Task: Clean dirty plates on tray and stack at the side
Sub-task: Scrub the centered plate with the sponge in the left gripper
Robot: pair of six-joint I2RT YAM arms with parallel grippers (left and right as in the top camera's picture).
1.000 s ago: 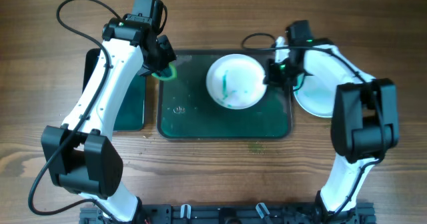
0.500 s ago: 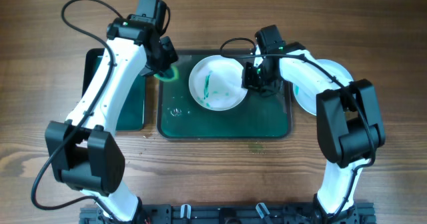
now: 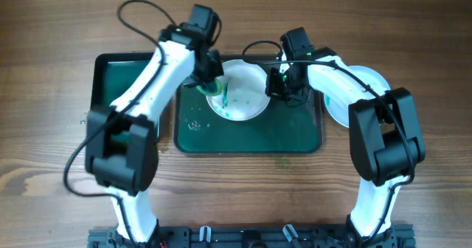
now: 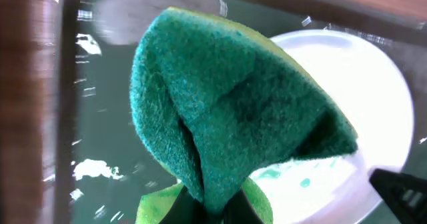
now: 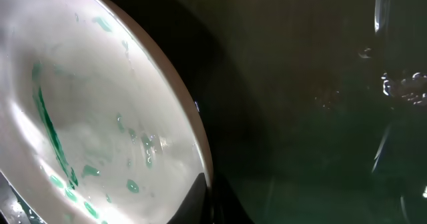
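Scrubbing seemed in hand: left gripper (image 3: 209, 83) pinched the sponge (image 4: 227, 111) at the streaked plate (image 3: 243, 97); right gripper (image 3: 275, 85) clamped its rim; next move needed firm wiping.

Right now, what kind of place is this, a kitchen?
Probably a robot practice table, not a kitchen: two robot arms work over a wooden table, with a green tray, a smeared plate and a sponge in the left gripper.
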